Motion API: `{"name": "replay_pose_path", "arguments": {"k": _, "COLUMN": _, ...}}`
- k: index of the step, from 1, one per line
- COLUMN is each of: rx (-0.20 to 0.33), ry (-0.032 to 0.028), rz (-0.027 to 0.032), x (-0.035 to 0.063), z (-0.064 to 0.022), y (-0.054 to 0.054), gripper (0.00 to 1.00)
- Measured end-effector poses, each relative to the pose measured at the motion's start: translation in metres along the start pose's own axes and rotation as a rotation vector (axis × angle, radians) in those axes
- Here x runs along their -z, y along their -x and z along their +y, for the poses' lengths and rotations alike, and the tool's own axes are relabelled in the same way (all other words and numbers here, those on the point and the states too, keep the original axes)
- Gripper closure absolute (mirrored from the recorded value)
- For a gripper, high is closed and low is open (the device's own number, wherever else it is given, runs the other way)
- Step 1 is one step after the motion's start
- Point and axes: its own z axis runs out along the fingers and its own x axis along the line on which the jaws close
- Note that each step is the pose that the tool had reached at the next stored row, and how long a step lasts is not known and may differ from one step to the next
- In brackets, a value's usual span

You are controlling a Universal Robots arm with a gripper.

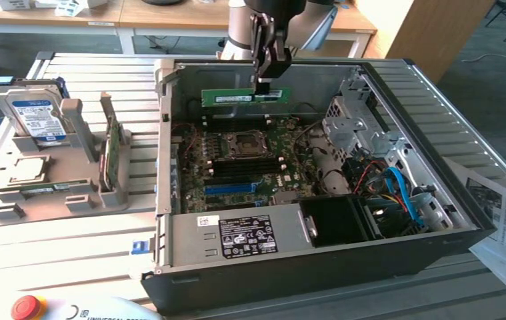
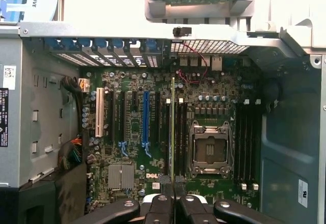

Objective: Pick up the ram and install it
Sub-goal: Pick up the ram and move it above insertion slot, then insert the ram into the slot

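1. On the exterior view's left, a grey moulded parts holder (image 1: 4, 200) is seen. A metal-cased hard drive (image 1: 32, 115), a wider green card (image 1: 111, 157) set on edge and a second green memory stick (image 1: 50, 189) standing on edge are kept in it.
2. Toward the middle, the open computer case (image 1: 165, 133) of bare sheet metal is laid on its side, so that the green motherboard (image 1: 195, 180) is exposed.
3. The ram (image 1: 235, 98), a thin, flat green board with a white sticker, is clamped between its middle and one end by the gripper (image 1: 267, 85). It is held on edge above the far part of the motherboard, clear of it.
4. The step in hand is judged to be the carry to the socket: the pick-up is done, and the stick is not yet seated.
5. Below the stick, long black plastic memory slots (image 1: 239, 122) are seen just beside the square metal CPU socket (image 1: 244, 143). In the wrist view the stick is seen edge-on, running parallel to these slots.
6. Seating is judged to call for the lower edge to be lined up exactly with one narrow slot and pressed evenly along its length, as the board is thin and rigid.
7. On the exterior view's right, a perforated metal drive cage (image 1: 353, 127) and flexible blue cables (image 1: 401, 190) are crowded together.
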Motion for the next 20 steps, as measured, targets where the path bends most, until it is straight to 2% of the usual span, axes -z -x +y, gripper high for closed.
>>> {"name": "replay_pose_path", "arguments": {"k": 4, "rx": 0.000, "ry": -0.0006, "rz": -0.0003, "x": 0.0000, "z": 0.0000, "y": 0.0000, "gripper": 0.88}}
{"name": "replay_pose_path", "arguments": {"k": 5, "rx": 0.000, "ry": -0.0014, "rz": -0.0017, "x": 0.0001, "z": 0.0001, "y": -0.0001, "gripper": 0.88}}
{"name": "replay_pose_path", "arguments": {"k": 7, "rx": 0.000, "ry": -0.0048, "rz": -0.0080, "x": -0.0001, "z": 0.0000, "y": 0.0000, "gripper": 0.88}}
{"name": "replay_pose_path", "arguments": {"k": 9, "rx": 0.000, "ry": -0.0063, "rz": -0.0105, "x": -0.0001, "z": 0.0000, "y": 0.0001, "gripper": 0.88}}
{"name": "replay_pose_path", "arguments": {"k": 20, "rx": 0.000, "ry": -0.0062, "rz": -0.0105, "x": -0.0005, "z": 0.0000, "y": 0.0000, "gripper": 0.88}}
